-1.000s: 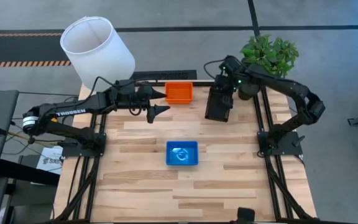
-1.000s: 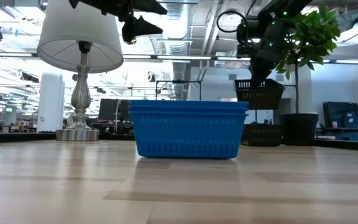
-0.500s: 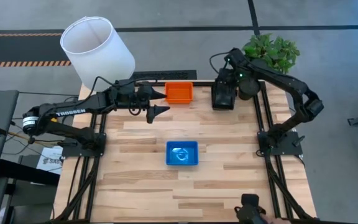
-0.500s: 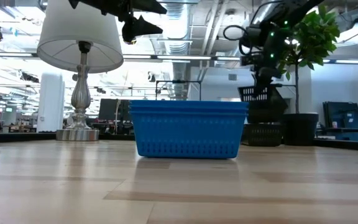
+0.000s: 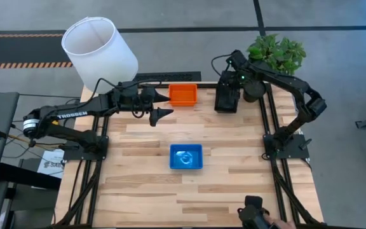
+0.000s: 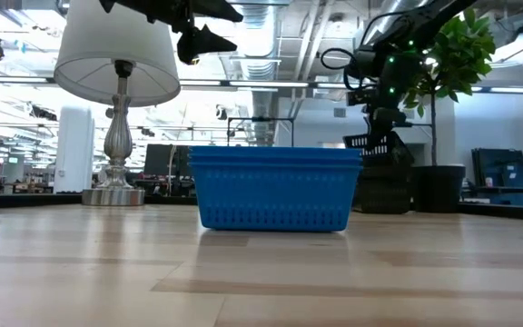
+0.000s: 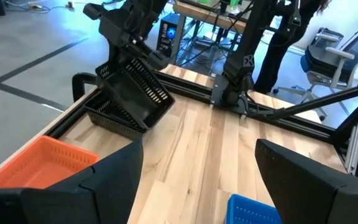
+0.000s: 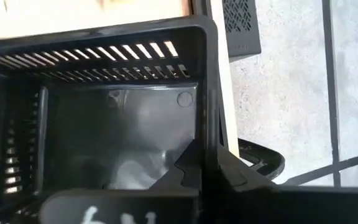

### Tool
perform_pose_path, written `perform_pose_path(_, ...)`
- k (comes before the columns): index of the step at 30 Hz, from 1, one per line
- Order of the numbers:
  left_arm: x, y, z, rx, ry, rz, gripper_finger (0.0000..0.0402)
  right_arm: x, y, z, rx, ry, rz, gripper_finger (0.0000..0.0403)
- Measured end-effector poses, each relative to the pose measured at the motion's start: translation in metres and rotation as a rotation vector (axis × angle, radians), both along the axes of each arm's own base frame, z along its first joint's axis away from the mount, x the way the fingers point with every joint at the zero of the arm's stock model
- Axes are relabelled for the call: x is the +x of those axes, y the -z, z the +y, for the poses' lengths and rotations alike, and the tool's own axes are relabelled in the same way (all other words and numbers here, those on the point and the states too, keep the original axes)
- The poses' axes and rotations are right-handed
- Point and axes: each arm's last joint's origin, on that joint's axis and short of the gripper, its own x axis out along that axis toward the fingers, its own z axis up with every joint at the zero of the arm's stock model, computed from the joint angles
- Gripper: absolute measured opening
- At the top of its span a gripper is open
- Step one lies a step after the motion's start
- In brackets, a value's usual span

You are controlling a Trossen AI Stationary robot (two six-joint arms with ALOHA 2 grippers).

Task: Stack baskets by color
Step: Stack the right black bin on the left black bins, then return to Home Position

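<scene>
My right gripper [image 7: 124, 48] is shut on a black basket [image 7: 138, 93] at the table's far right. That basket tilts, and its lower end sits in another black basket [image 7: 107, 118] on the table. An orange basket [image 5: 183, 94] stands at the far edge, left of them. Blue baskets [image 5: 186, 157], nested in one stack, rest mid-table. My left gripper [image 5: 164, 105] hovers open above the table, left of the orange basket, with nothing between its fingers. My right gripper holds the black basket by one side wall at its rim [image 8: 211, 118], one finger [image 8: 194, 167] inside the basket and the other outside. The fingers slant down from above on the far right. The basket hangs tilted, its lower end resting in the black basket beneath.
A white lampshade [image 5: 99, 48] on its lamp stands at the far left corner and a potted plant [image 5: 277, 54] at the far right corner. Bare wood lies around the blue stack and along the near edge.
My right gripper has carried the black basket toward the table's far edge and down. The basket, hanging clear a second ago, now leans tilted with its lower end in the other black basket.
</scene>
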Motion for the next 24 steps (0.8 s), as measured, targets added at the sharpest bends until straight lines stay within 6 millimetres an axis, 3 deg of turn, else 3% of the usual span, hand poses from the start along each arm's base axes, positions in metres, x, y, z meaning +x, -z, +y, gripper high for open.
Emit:
perform_pose_path(13,-0.0001,0.0001,0.0001,0.010,-0.001,0.003,0.0297,0.0025,0.0000,0.0022,-0.036,-0.130,0.053,0.0087)
perform_pose_path(24,-0.0004,0.0013,0.0001,0.035,0.002,0.021,0.0297,0.0087,-0.0035,0.0062,-0.096,-0.144,0.075,0.0192)
